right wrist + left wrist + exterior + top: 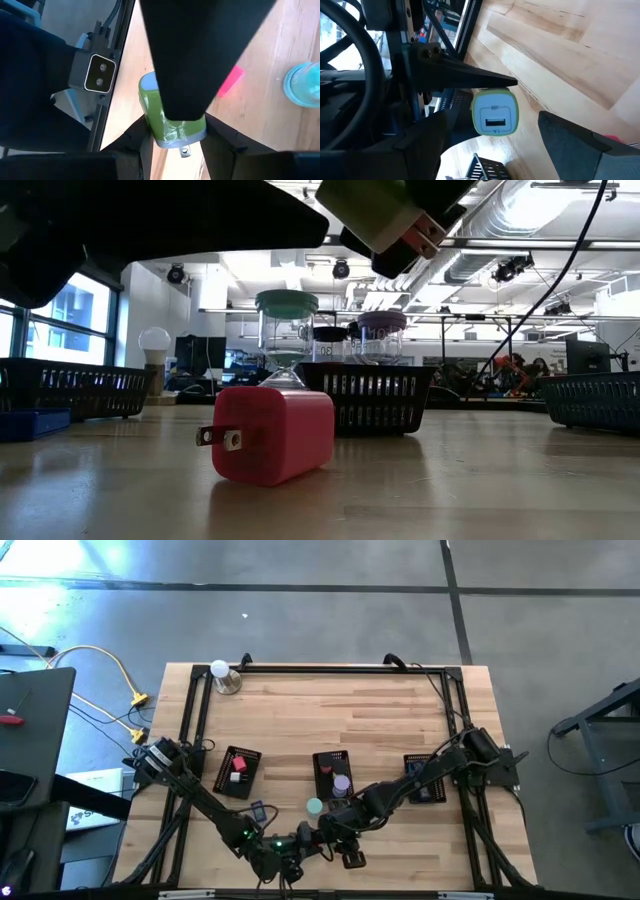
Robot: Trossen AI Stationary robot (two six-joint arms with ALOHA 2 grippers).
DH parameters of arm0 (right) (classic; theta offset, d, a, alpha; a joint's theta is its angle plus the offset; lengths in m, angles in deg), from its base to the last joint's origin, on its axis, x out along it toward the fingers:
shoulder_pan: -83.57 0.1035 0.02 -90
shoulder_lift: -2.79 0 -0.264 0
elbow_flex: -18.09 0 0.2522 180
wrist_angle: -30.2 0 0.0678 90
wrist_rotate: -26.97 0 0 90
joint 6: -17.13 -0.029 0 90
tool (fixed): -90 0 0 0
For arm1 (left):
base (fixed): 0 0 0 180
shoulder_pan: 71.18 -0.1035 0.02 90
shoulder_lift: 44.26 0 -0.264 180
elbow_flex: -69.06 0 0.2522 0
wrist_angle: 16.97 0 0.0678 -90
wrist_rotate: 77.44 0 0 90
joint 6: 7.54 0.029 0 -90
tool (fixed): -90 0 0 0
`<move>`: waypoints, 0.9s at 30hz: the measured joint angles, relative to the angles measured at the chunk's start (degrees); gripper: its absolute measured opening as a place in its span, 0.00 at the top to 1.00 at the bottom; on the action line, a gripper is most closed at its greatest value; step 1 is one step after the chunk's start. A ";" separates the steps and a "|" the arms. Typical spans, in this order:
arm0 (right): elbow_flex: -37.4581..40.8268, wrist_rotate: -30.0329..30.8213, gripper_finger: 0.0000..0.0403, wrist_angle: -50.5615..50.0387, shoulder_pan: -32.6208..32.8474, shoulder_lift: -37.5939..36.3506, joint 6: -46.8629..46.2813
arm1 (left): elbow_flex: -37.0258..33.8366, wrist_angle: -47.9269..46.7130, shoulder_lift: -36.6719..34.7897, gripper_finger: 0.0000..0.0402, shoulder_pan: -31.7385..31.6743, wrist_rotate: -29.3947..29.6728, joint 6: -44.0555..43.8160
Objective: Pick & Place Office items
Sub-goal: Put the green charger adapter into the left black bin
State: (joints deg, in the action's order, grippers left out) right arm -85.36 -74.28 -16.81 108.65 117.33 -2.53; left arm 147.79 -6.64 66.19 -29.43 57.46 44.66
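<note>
A green charger block (pixel 495 119) hangs in the air near the table's near edge, between both grippers. My right gripper (pixel 180 135) is shut on it. My left gripper (pixel 492 145) is open and faces the block's USB end, one finger on either side without touching. A red-pink charger block (pixel 272 435) lies on its side on the table below. A teal-capped sand timer stands on the table. A purple-capped sand timer stands in the middle mesh tray. A dark blue rectangle (pixel 258 810) lies on the table. My right gripper pinches the green block between its two fingers, on two opposite sides (pixel 150 127), with the metal prongs (pixel 185 150) on the wrist side and the USB face (pixel 495 122) pointing away. The block is lifted clear, well above the table (pixel 385 220).
Three black mesh trays sit in a row: left (pixel 237 772) with red and white pieces, middle (pixel 325 768), right (pixel 425 785) with blue pieces. A white ball on a metal base (pixel 222 675) stands at the far left corner. A black frame borders the table.
</note>
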 joint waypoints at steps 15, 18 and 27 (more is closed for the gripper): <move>0.00 0.59 0.70 2.01 -0.15 0.02 0.46 | 0.00 0.12 0.00 0.26 -0.01 2.08 1.05; 0.00 0.61 0.70 1.99 -0.15 0.04 0.46 | 0.00 0.14 0.00 0.31 -0.01 2.13 1.05; 0.02 1.27 0.70 2.03 -0.17 0.09 0.43 | 0.00 -0.05 0.02 0.49 -0.01 1.95 0.94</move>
State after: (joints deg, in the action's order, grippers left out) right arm -85.34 -73.01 -14.78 108.47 117.42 -2.10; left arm 147.79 -6.70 66.21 -29.44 59.41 45.60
